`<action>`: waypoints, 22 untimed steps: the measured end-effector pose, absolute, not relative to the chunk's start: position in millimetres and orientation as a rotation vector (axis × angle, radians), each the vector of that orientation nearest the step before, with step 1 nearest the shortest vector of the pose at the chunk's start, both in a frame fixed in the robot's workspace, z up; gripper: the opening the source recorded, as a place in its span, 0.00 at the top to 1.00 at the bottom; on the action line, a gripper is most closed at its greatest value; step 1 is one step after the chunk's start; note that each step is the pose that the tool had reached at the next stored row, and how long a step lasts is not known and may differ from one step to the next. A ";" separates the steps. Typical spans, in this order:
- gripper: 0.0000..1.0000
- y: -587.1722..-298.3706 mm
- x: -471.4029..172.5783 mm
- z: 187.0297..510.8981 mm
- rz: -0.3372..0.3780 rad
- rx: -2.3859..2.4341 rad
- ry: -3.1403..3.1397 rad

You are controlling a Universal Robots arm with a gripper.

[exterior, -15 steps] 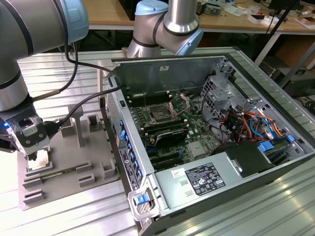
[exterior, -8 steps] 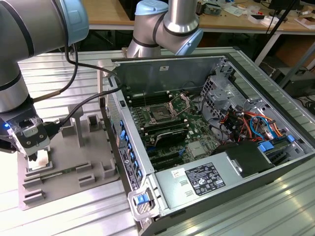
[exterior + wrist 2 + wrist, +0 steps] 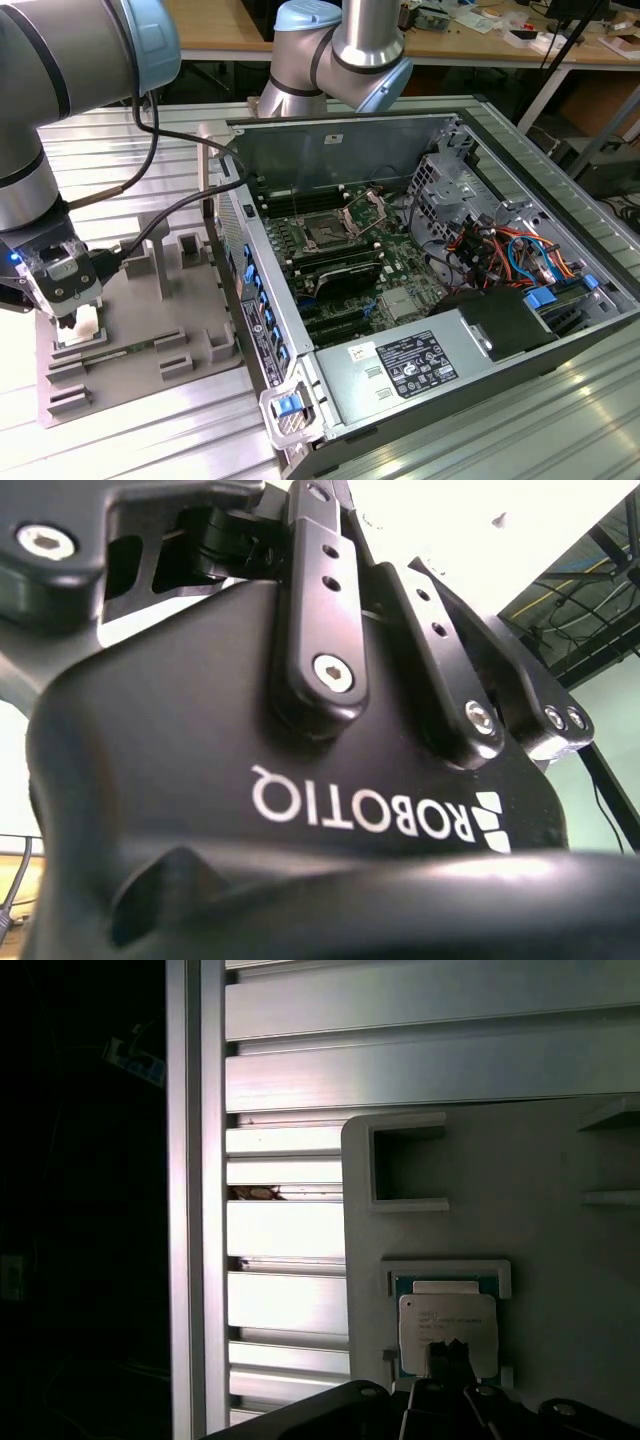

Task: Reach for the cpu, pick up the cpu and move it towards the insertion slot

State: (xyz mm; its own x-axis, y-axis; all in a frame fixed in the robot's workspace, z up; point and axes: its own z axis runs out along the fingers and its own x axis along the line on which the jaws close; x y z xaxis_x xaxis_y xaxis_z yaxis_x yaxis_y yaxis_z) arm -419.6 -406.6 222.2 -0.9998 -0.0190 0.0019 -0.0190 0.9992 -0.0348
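You have the tool (image 3: 82, 322) low over the tray (image 3: 195, 305), just above the cpu (image 3: 447, 1332), which lies flat in one of the tray's raised frames; the tool stands shut.

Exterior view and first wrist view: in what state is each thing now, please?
Silvery square cpu: lying flat in its frame on the grey plastic tray.
Dark square insertion slot: metal frame hinged up, open.
Grey metal computer case: on its side, cover off.
Pincer: low over the cpu.
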 end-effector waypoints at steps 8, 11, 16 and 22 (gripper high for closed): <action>0.89 -406.6 -419.3 220.7 0.055 0.030 -3.140; 0.89 -406.7 -417.2 219.8 0.055 0.030 -3.139; 0.89 -406.7 -415.3 218.4 0.027 0.030 -3.140; 0.89 -406.9 -413.2 212.5 0.027 0.030 -3.140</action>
